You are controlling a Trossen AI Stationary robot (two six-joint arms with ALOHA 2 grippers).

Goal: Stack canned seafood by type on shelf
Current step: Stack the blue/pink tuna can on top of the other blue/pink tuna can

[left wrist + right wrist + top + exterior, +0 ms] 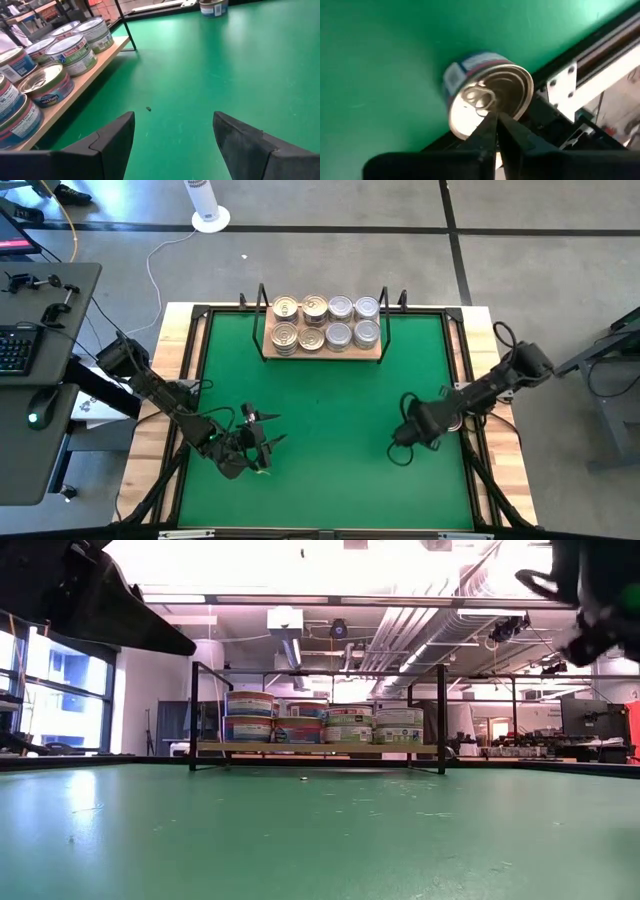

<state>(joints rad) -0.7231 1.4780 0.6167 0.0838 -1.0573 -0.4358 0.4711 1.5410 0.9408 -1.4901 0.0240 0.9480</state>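
Green matting [330,430] covers the desk, where stacked cans [326,323] fill the shelf [322,354] at the far edge, the left gripper [258,435] waits with jaws open, and the right gripper [496,131], jaws closed, carries a stray can [487,97] beside the black frame.
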